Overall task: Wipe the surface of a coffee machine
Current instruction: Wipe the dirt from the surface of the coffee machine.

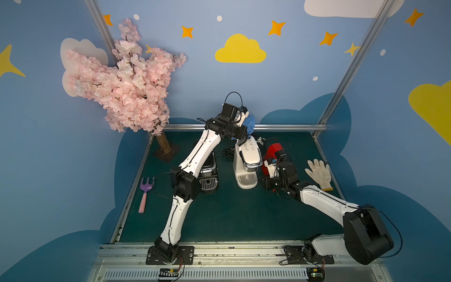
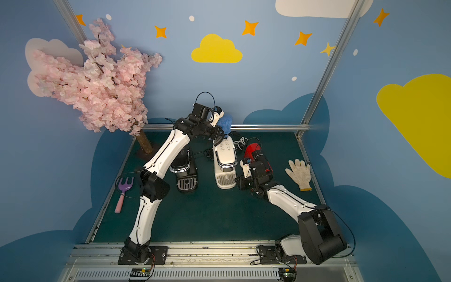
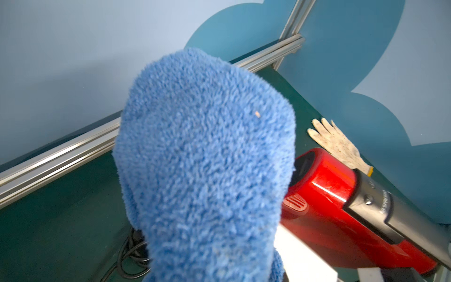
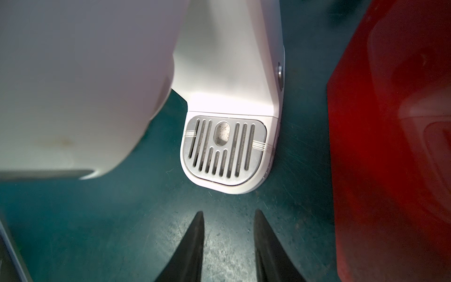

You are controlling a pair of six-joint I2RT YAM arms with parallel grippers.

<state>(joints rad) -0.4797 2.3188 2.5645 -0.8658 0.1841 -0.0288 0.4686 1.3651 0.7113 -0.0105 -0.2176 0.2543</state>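
Three machines stood in a row across the middle of the green table. The cream-white coffee machine was in the centre, with a black machine to its left and a red-and-black machine close on its right. The gaps between them were narrow. Behind them ran a metal rail at the table's far edge, with tangled cables in front of it. The widest bare stretch of table lay between the row and the arm bases.

We saw smooth, rounded plastic on the coffee machine, a chrome band under its head and a slotted silver drip grille at its foot. It stood upright, its long axis running front to back, with the grille end toward the arm bases.

The left gripper was clamped on a shaggy blue cloth above the machine's rear end. The cloth hid the fingers in the wrist view. The right gripper hung low beside the grille, its dark, tapered fingers parted with only table between them.

A knitted glove lay flat near the right rail, and a purple rake lay near the left one.
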